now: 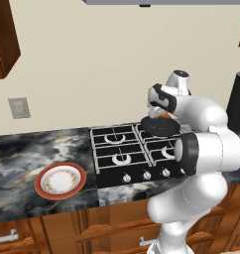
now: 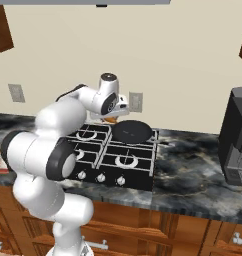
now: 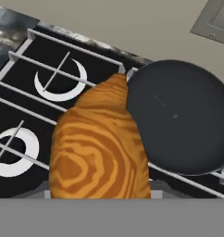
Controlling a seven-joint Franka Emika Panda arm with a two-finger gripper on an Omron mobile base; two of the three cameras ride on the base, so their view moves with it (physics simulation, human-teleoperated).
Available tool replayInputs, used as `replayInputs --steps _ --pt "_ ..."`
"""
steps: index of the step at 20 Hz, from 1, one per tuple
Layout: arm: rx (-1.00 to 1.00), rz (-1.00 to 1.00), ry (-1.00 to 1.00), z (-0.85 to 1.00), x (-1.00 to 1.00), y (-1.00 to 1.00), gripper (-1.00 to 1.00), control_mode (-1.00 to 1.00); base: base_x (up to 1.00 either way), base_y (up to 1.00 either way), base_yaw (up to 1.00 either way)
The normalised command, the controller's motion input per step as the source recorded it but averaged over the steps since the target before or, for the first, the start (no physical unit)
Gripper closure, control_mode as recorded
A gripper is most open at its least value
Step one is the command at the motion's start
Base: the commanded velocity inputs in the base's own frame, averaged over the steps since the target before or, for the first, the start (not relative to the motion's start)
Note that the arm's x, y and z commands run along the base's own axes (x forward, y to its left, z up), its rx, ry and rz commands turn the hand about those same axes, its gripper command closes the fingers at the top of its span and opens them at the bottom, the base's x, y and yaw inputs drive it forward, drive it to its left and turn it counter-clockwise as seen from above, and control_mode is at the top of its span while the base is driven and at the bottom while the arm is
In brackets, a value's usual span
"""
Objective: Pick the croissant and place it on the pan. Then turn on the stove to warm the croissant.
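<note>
End effector (image 2: pixel 111 118) clamped on glossy, swirl-grained crescent croissant (image 3: pixel 99 149) — beside smooth, round, matte-black pan (image 3: pixel 178 115).

Layout: stove (image 1: pixel 129 154) set into the counter (image 1: pixel 23 163), with the claw (image 2: pixel 111 118) above its rear burners.

The croissant (image 3: pixel 101 148) sits in the claw, raised over the grates. The pan (image 2: pixel 132 131) rests on the rear burner just beside and below the claw, toward the dark appliance (image 2: pixel 238 137) at the counter's far end. The knobs (image 2: pixel 101 177) line the stove front, nearer the onlooker than the claw. The plate (image 1: pixel 60 180) lies on the counter well apart, on the claw's opposite side from the pan.
</note>
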Motion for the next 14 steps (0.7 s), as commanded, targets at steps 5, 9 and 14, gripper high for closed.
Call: replayInputs --steps 5,9,14 --pt "0.00 0.00 0.00 -0.17 0.38 -0.18 1.00 -1.00 0.00 0.00 0.00" --pt "0.00 0.00 0.00 -0.21 0.32 -0.17 1.00 -1.00 0.00 0.00 0.00" --pt "0.00 0.00 0.01 -0.20 0.28 -0.08 1.00 -1.00 0.00 0.00 0.00"
